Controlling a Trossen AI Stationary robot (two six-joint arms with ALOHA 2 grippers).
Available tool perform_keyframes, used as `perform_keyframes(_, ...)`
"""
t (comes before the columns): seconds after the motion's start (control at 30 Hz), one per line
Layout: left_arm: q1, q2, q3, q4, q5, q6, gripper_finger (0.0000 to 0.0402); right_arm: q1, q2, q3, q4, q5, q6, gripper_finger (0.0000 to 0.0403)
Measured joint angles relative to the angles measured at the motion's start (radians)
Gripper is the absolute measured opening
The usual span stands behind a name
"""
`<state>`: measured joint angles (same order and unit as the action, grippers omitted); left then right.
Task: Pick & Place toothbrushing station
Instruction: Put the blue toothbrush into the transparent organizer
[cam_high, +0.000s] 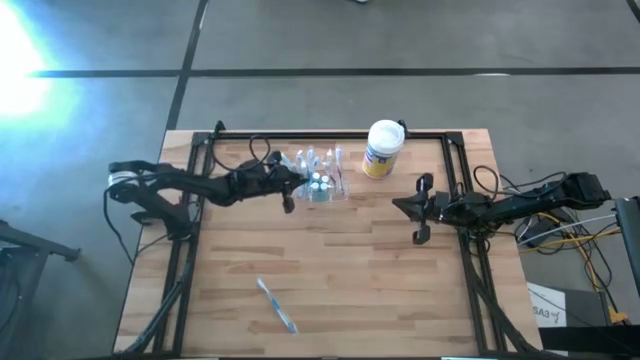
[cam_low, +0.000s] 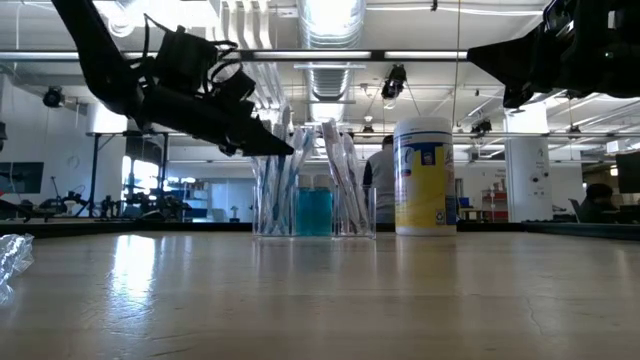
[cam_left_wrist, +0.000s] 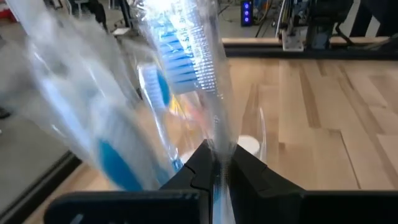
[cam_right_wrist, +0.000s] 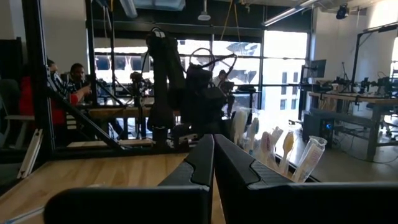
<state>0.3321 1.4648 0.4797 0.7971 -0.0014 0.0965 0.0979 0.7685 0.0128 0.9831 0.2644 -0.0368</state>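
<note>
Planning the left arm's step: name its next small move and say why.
Probably opening the gripper. The left hand looks pinched on a wrapped toothbrush in the toothbrushing station, which stands on the table near the white canister; opening should leave the brush there. The right hand waits shut, apart.

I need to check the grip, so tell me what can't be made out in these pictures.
- High view: the left gripper hides the wrapped toothbrush it holds.
- Left wrist view: the wrapped toothbrushes left of the fingers are blurred.
- High view: the packet is too small to identify.
- Low view: canister label unreadable.
</note>
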Motion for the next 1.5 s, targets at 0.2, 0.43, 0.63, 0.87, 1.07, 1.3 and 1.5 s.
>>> perform_keyframes(0.2,0.0,0.05,-0.003,0.002,-0.009,-0.009,0.0025,0.0,0.0,0.0,0.0,0.0,0.0,0.0008)
perform_keyframes(0.43,0.0,0.051,-0.006,0.0,0.002,-0.022,0.0043,0.0,0.0,0.0,0.0,-0.001,0.003,0.0008)
perform_keyframes(0.63,0.0,-0.002,-0.009,-0.026,0.048,-0.027,0.0103,0.0,0.0,0.0,0.0,-0.002,0.003,0.0008)
perform_keyframes(0.87,0.0,-0.096,-0.009,-0.093,0.119,-0.015,0.0178,0.0,0.0,0.0,-0.002,-0.002,0.003,0.0008)
perform_keyframes(1.07,0.0,-0.26,-0.01,-0.192,0.128,-0.009,0.0212,0.0,0.0,0.0,-0.006,-0.002,0.003,0.0008)
perform_keyframes(1.3,-0.001,-0.6,-0.008,-0.439,0.458,0.001,0.0192,0.0,0.0,0.0,-0.007,-0.002,0.003,0.0008)
perform_keyframes(1.5,-0.001,-0.955,-0.009,-0.707,0.481,0.024,0.0102,0.0,0.0,0.0,-0.007,-0.002,0.008,0.0008)
